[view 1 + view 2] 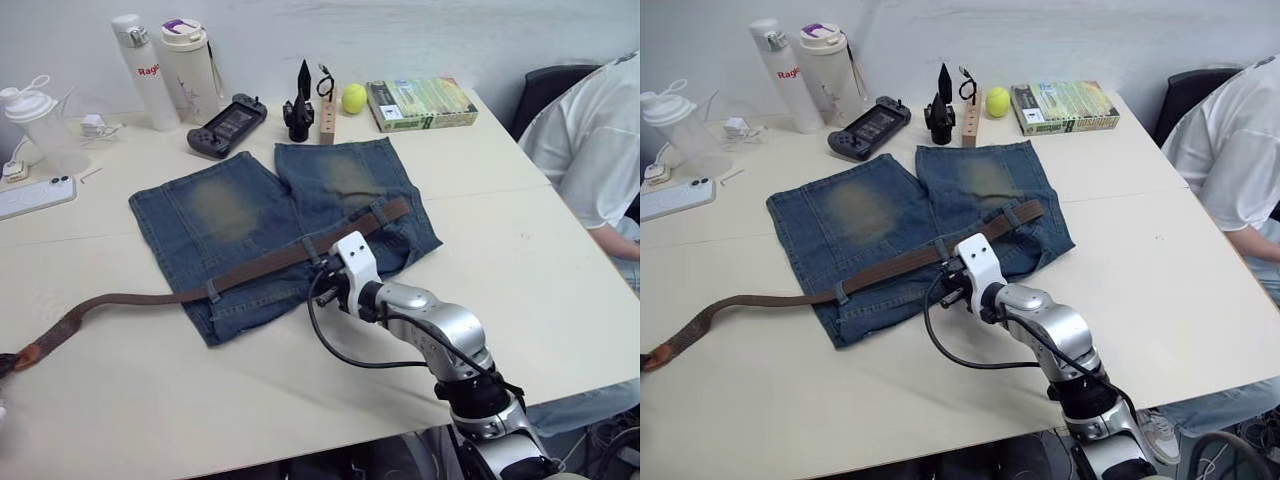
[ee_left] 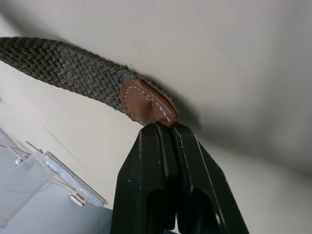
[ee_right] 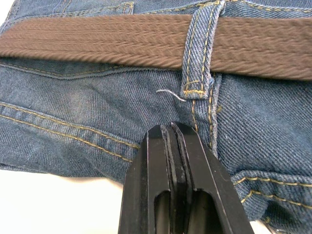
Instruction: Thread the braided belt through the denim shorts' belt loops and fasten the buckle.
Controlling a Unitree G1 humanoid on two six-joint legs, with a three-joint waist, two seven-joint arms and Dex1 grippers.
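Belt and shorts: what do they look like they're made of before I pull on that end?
The braided belt looks like woven fabric webbing, matte brown, going by its herringbone plait. Its tip seems smooth tan leather or imitation, edged with white stitching, at the left gripper's fingertips. The denim shorts are twill cotton denim with yellow seams; the belt loop is frayed, with a loose thread.
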